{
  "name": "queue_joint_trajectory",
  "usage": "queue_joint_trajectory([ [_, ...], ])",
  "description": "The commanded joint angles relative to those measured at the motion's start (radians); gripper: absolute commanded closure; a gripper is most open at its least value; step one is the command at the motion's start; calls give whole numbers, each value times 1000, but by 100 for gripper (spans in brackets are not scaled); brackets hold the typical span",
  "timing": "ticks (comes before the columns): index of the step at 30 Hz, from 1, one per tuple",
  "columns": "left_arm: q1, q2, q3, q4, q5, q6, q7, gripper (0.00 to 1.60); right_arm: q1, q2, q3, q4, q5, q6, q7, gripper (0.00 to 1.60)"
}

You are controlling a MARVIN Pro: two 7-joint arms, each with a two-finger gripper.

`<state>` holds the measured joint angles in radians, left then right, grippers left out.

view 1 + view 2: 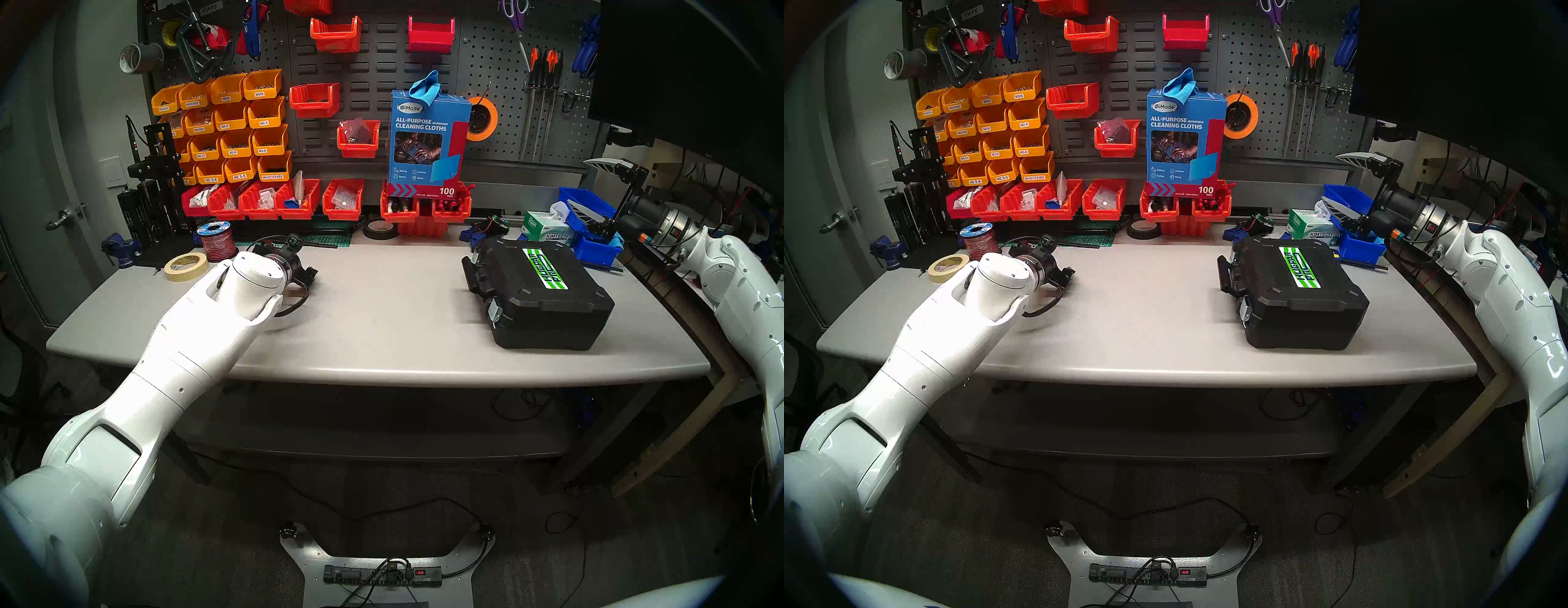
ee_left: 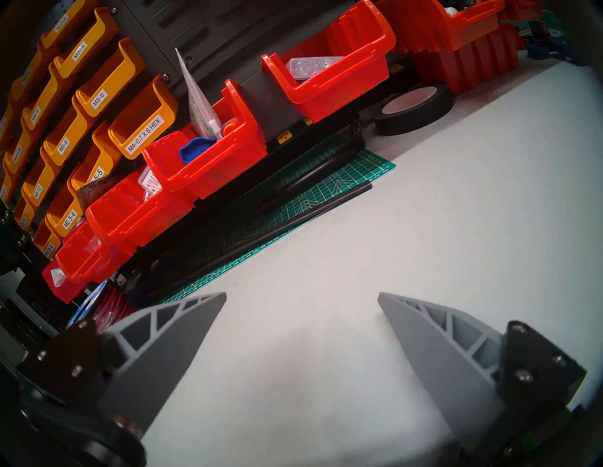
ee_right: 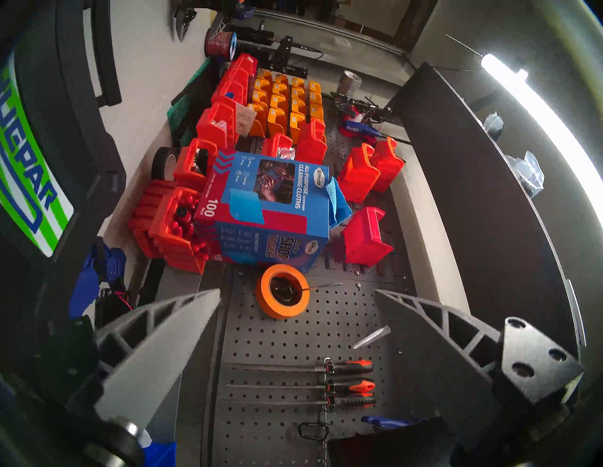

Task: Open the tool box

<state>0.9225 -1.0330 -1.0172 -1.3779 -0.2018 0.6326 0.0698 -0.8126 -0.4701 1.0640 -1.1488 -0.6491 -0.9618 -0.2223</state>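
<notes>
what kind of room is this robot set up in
Most likely a workshop or maker lab. A pegboard wall holds screwdrivers, labelled yellow bins hold small hardware, and red parts bins line the back of a grey workbench where a closed black tool box sits.

Right tool [image 3: 297,290] spread wide, empty, facing pegboard [image 3: 293,345]. Orange tape roll [image 3: 282,292] between fingertips. Blue cloths box [image 3: 267,208] beyond. Tool box [image 3: 39,163] at left edge, closed.

Closed black tool box [image 1: 543,293], flat on table [image 1: 382,331]
</notes>
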Motion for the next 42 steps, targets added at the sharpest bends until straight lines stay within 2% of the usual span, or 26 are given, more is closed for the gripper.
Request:
queue_joint_trajectory([
  [1,-17,-3,-4,-10,1,-4,0,0,50,18,-48,-115,-40,2,5,0],
  [7,-18,-3,-3,-10,1,-4,1,0,67,56,-114,-197,-92,2,14,0],
  [13,-18,-3,-3,-10,0,-4,1,0,109,67,-149,-208,-141,2,8,0],
  [16,-17,-2,-3,-10,0,-4,2,0,140,78,-169,-222,-201,2,10,0],
  [20,-17,-2,-3,-10,-1,-4,3,0,168,87,-182,-240,-241,2,11,0],
  [33,-16,-2,-3,-10,-3,-4,5,0,247,60,-220,-295,-333,2,3,0],
  [42,-15,-2,-3,-10,-5,-4,8,0,280,40,-283,-316,-390,2,-6,0],
])
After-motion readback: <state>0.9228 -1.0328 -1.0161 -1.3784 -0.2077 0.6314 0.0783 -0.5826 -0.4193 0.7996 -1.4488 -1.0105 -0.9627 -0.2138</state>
